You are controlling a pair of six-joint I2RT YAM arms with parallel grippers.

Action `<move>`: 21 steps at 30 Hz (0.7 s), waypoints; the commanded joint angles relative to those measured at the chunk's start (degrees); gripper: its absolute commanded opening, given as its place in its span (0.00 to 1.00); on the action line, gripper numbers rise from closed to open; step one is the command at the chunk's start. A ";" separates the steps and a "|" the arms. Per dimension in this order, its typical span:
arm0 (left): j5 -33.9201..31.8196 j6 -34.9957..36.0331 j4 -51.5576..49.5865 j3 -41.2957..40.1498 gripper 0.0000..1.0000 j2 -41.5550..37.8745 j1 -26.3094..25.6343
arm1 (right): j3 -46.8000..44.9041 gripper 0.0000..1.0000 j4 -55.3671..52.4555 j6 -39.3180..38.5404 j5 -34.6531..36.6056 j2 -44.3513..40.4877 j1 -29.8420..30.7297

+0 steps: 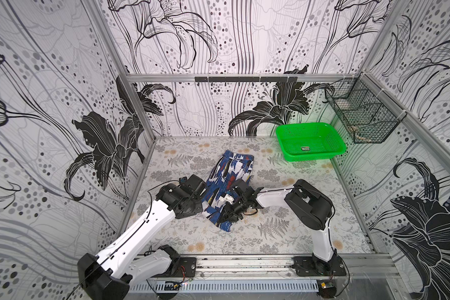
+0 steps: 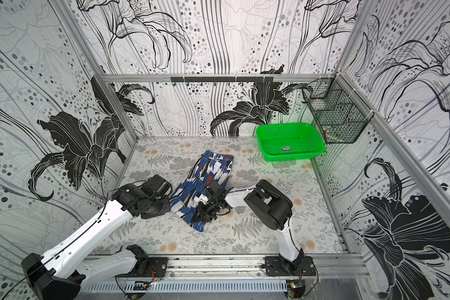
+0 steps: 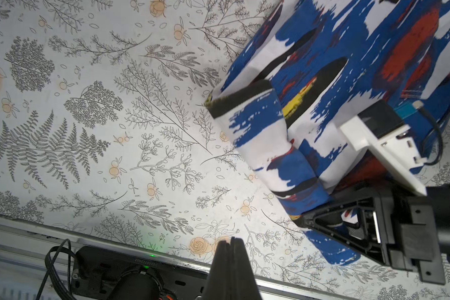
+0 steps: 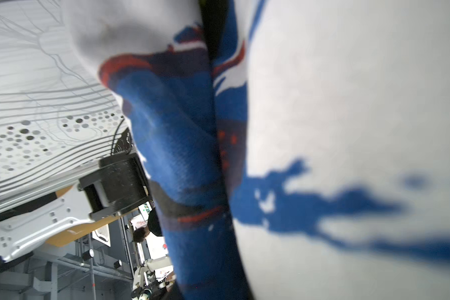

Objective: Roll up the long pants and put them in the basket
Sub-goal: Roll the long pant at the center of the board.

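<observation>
The long pants [image 1: 234,168] [image 2: 213,168], printed in blue, white and black with red and yellow spots, lie in the middle of the flowered table in both top views. Their near end is folded over and bunched. My right gripper [image 3: 307,220] is part open at that bunched near end [image 3: 291,166], with fabric running between its fingers. In the right wrist view the cloth [image 4: 348,104] fills the middle and right of the picture and hides the jaws. My left gripper [image 3: 230,241] is shut with nothing in it, above bare table left of the pants and apart from them.
A green plastic basket [image 1: 309,141] stands at the back right. A black wire basket [image 1: 361,114] hangs on the right wall. The metal rail [image 1: 244,262] with both arm bases runs along the front edge. Patterned walls close in three sides.
</observation>
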 commanded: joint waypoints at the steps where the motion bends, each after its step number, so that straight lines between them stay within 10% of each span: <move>1: 2.22 0.35 3.46 -0.65 0.00 1.52 -0.10 | -0.07 0.27 4.84 5.98 -2.80 1.69 -0.59; 21: 2.37 -2.23 21.55 0.17 0.00 30.67 -0.27 | -0.97 0.27 2.04 4.38 -2.83 1.77 -0.67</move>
